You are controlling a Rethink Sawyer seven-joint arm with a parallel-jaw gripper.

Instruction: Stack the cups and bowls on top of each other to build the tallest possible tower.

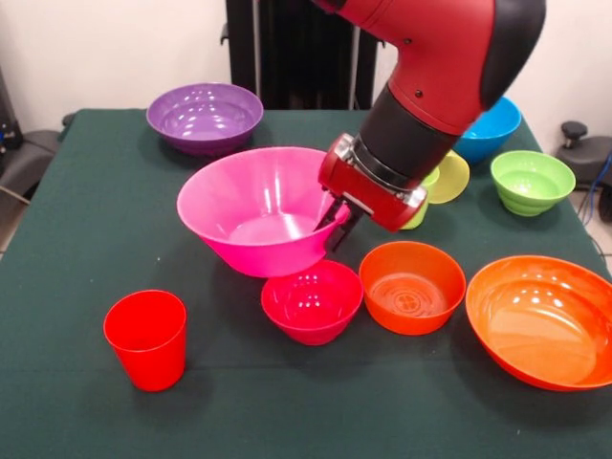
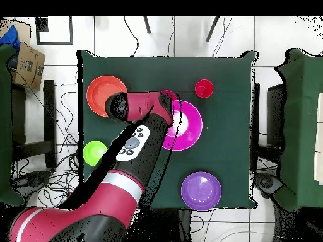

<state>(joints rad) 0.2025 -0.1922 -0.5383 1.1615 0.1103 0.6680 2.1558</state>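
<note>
Large glossy pink plastic bowl (image 1: 256,206), tilted near the middle of the green-clothed desk (image 1: 76,249), is gripped at its rim by the jaws of the red gripper (image 1: 337,226), so the lifting step seems underway, with careful carrying toward another bowl needed next.

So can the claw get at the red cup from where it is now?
Not until it lets go of the large pink bowl; the red cup stands upright and alone on the table, nothing over or against it. The claw sits at the large pink bowl's rim.
</note>
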